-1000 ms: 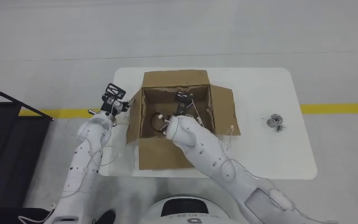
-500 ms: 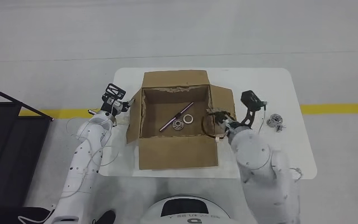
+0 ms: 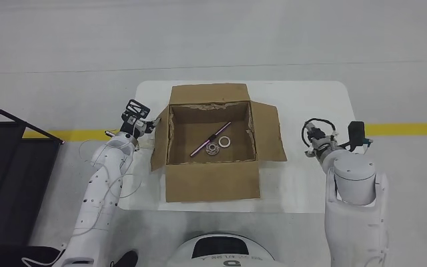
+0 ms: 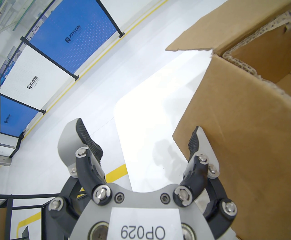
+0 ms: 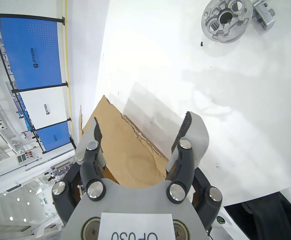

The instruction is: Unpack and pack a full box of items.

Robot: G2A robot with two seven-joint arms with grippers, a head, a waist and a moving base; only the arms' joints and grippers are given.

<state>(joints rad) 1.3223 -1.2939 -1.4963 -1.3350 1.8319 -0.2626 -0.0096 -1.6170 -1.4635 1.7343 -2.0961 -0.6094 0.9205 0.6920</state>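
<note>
Your left gripper (image 4: 137, 127) first: jaws wide apart, nothing between them, parked at the outer left side of the box (image 4: 238, 136). One fingertip sits right at a cardboard corner, but whether it touches you can't tell from here.

Over to your right gripper (image 5: 142, 118): jaws spread too, and empty, down at the table (image 5: 159, 56) top with the box's right-hand flap lying beside them. Beyond the fingertips and well apart from them, a spoked metal wheel (image 5: 224, 20) lies flat on the table. A small metal block (image 5: 262, 14) is tight against it, partly cut off at the edge. From above, your right arm covers that pair.

Now the box itself, near the middle of the table with all four flaps folded out. On its floor a slim rod (image 3: 212, 138) lies slantwise, with a ring (image 3: 225, 141) just beside it. A round metal part (image 3: 211, 149) sits close under the rod, too small to make out in detail.
</note>
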